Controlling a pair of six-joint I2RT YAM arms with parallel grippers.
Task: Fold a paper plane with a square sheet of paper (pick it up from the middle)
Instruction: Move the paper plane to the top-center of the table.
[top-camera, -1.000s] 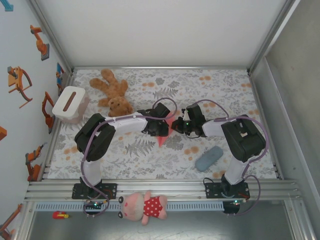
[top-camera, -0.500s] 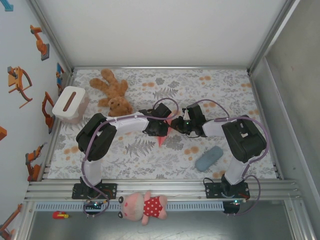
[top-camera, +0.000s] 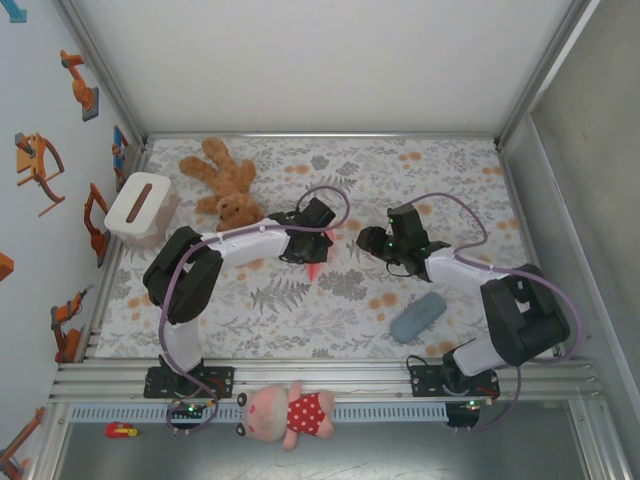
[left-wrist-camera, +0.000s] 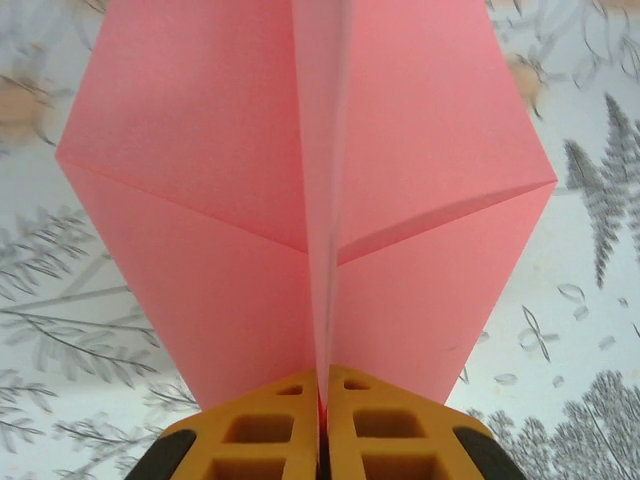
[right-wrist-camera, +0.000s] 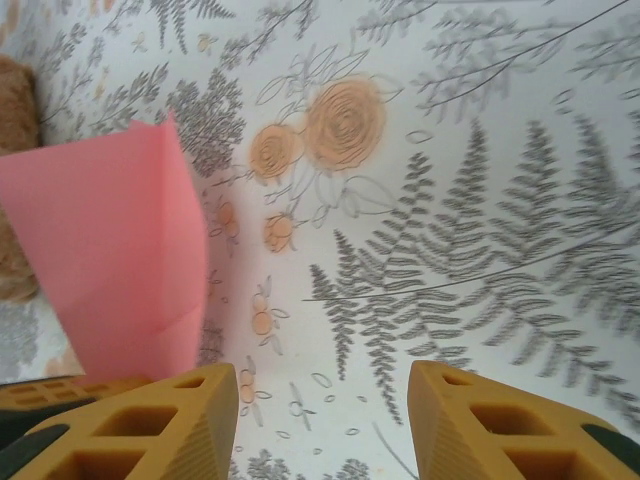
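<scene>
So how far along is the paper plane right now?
Done: the paper plane already shows a centre crease and angled wing folds, a dart shape. In hand: the left gripper is shut on that crease; the right gripper is open beside it. Left: probably only setting it down, though further folds can't be ruled out.

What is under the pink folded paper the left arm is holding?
The floral tablecloth shows all around the paper plane, which the left fingers pinch at its centre crease. Whatever lies directly beneath the paper is covered by it in the left wrist view.
</scene>
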